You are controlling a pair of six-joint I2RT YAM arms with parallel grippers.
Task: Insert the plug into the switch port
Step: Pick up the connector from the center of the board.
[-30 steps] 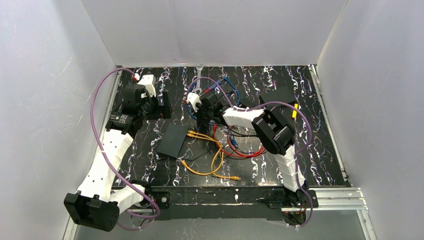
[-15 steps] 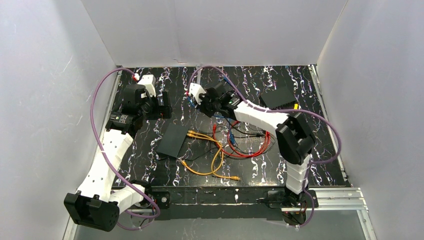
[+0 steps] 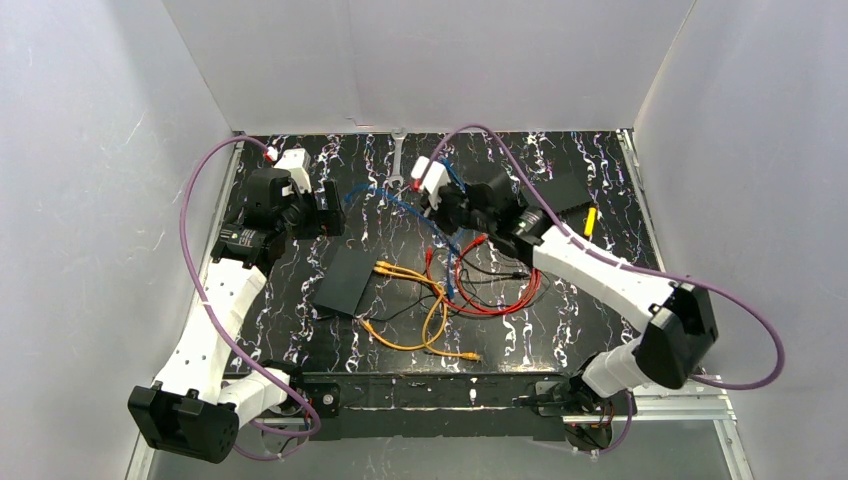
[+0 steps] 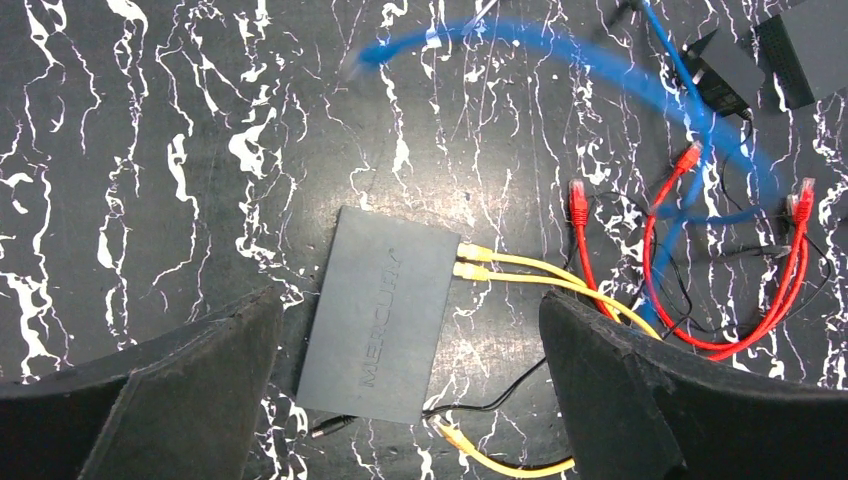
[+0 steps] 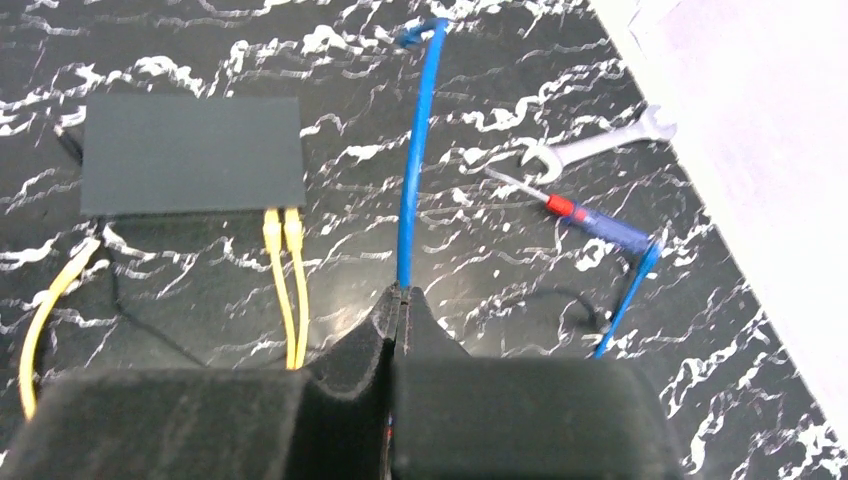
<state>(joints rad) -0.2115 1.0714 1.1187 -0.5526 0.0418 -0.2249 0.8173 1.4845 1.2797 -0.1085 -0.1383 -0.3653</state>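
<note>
- Switch [image 3: 343,280]: lies flat on the table [image 3: 620,300], left of centre. Its long axis runs near to far with a slight tilt. The socket edge faces the right arm's side, with two yellow plugs [image 4: 470,262] seated toward its far end.
- Left gripper [image 4: 410,300]: jaws spread wide and holding nothing. It hangs above the switch and is the nearer arm.
- Right gripper [image 5: 400,300]: jaws fully closed on the blue cable [image 5: 415,160]. It stands off to the switch's right, facing the socket edge.
- Blue plug [image 5: 412,33]: sits at the cable's free end, well ahead of the jaws and beyond the switch's far end, apart from the sockets.
- Judgement: the plug must be brought back to that long edge, and the loose length of cable may spoil the aim.
</note>
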